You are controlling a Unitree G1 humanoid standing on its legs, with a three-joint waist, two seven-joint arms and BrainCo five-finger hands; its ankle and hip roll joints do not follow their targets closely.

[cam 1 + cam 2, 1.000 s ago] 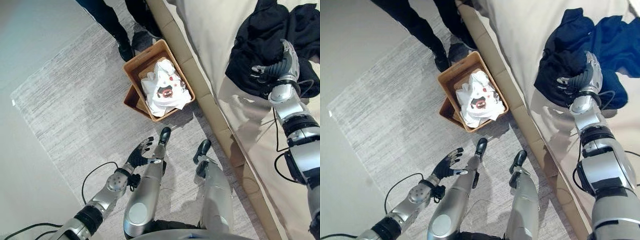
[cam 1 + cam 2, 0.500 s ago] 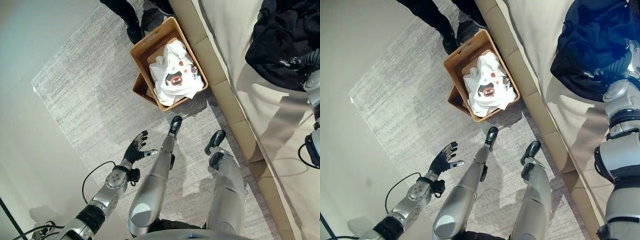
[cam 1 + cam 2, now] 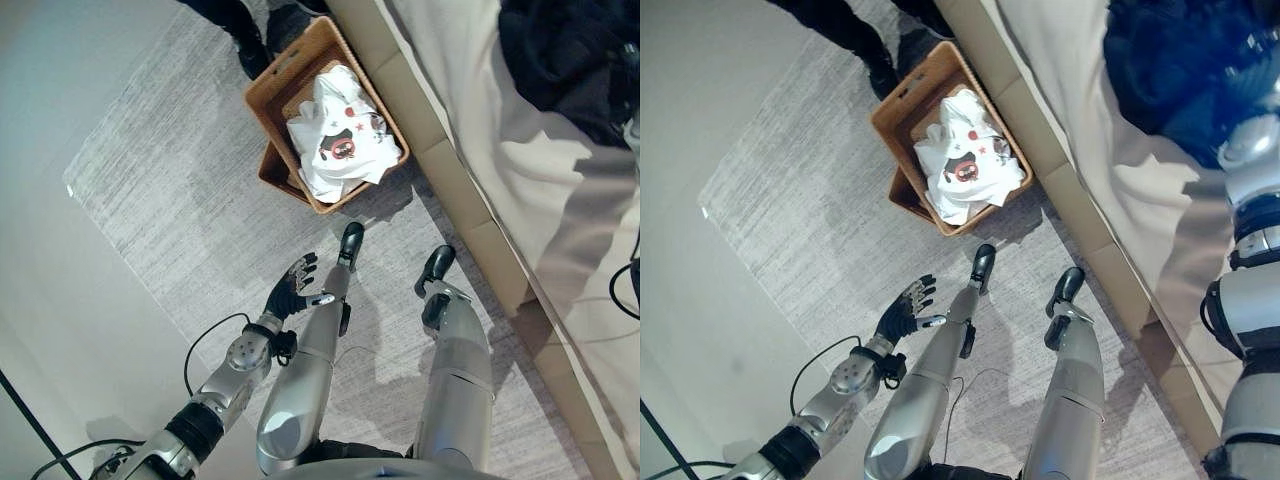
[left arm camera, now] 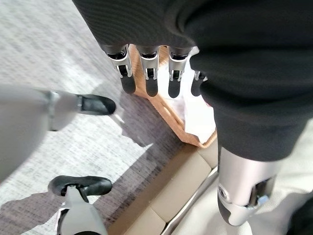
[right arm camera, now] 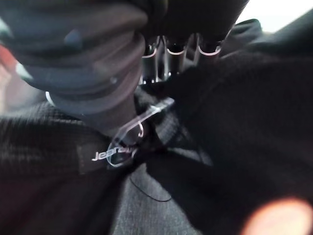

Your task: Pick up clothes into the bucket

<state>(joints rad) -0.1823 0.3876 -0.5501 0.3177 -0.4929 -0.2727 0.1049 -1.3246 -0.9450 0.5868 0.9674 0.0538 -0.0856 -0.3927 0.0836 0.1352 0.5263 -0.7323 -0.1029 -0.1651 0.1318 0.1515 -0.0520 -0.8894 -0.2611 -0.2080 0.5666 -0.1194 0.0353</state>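
A brown wicker basket stands on the grey rug beside the bed, with a white printed shirt heaped inside it. A pile of dark clothes lies on the bed at the upper right. My right hand is pushed into that dark cloth, which folds around it. My left hand hovers low over the rug, open with straight fingers and nothing in it. The basket shows just past them in the left wrist view.
The bed's beige padded frame runs diagonally along the rug. A person's dark legs and shoes stand just behind the basket. Bare pale floor borders the rug on the left.
The camera has shifted. My right hand has gone further up into the dark clothes near the picture's edge. The left hand stays open over the rug.
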